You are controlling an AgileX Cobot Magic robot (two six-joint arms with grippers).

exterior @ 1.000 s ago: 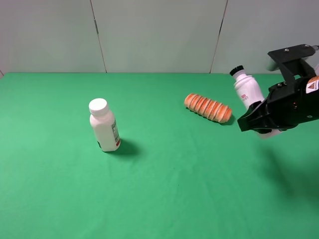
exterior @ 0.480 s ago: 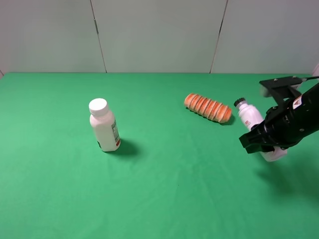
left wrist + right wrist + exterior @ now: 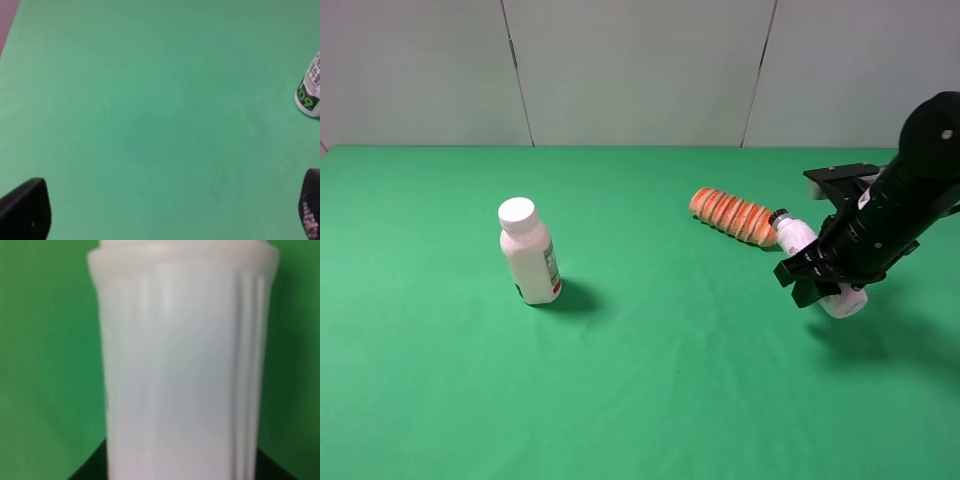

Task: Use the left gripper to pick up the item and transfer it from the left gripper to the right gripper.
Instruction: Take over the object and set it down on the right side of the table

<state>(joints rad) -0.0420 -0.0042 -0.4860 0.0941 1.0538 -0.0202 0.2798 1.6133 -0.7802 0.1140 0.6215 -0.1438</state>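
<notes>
Right gripper (image 3: 817,283) has the item (image 3: 798,240), low over the green table (image 3: 650,370).

Its jaws are clamped on the bottle's lower body; the black-capped neck pokes out toward the bread roll (image 3: 736,216), tilted, cap just beside the roll. High above the table, the left gripper (image 3: 165,220) stands wide apart, holding nothing.

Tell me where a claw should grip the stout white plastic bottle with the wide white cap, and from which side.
Probably across the body of the stout white plastic bottle, below its wide white cap, coming level from the side. It stands upright on the green table with nothing close, so fingers fit on both flanks.
</notes>
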